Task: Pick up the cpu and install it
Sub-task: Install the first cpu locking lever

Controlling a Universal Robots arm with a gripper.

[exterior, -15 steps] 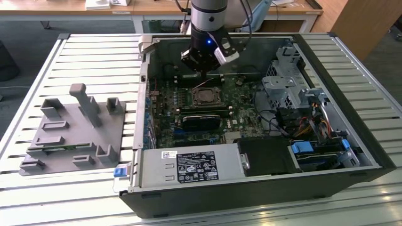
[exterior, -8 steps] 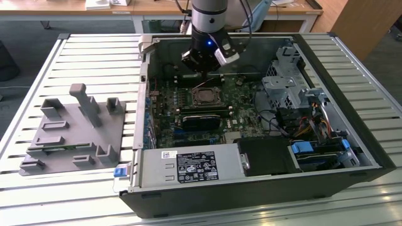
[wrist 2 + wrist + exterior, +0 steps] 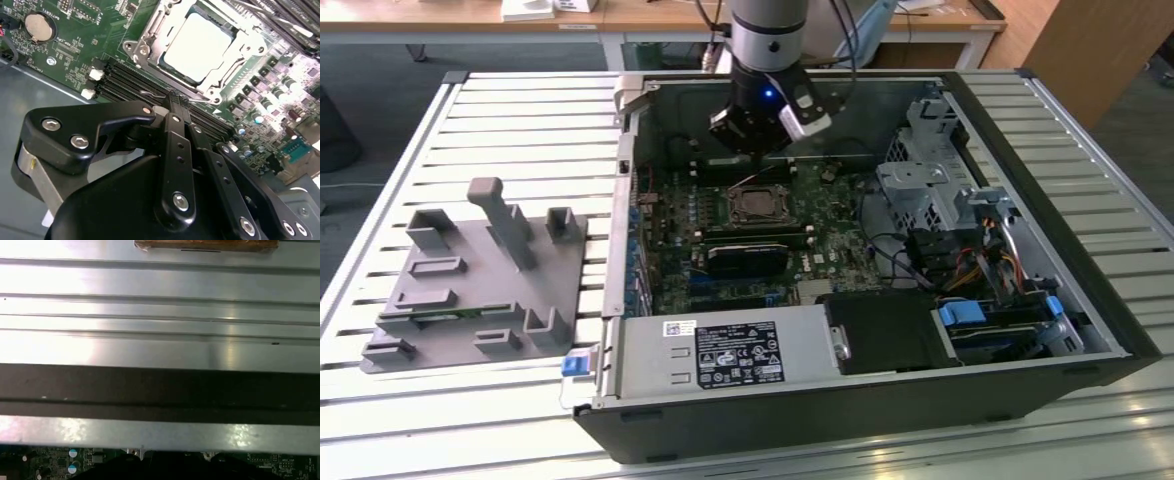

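The cpu (image 3: pixel 200 47), a flat square chip with a silvery top, lies in the motherboard socket with the metal socket frame (image 3: pixel 150 37) around it. In the exterior view the cpu (image 3: pixel 757 206) sits mid-board inside the open computer case. My gripper (image 3: pixel 751 150) hangs over the board just behind the socket, apart from the chip. In the second wrist view its black fingers meet at the gripper tip (image 3: pixel 176 100) above the black memory slots (image 3: pixel 125 82), shut with nothing between them.
A grey holder tray (image 3: pixel 467 280) with upright posts rests on the slatted table at the exterior view's left. Inside the case (image 3: pixel 627 150) are a black card (image 3: pixel 747 258), a drive cage (image 3: pixel 921 190), cables (image 3: pixel 974 260) and a power supply (image 3: pixel 720 355).
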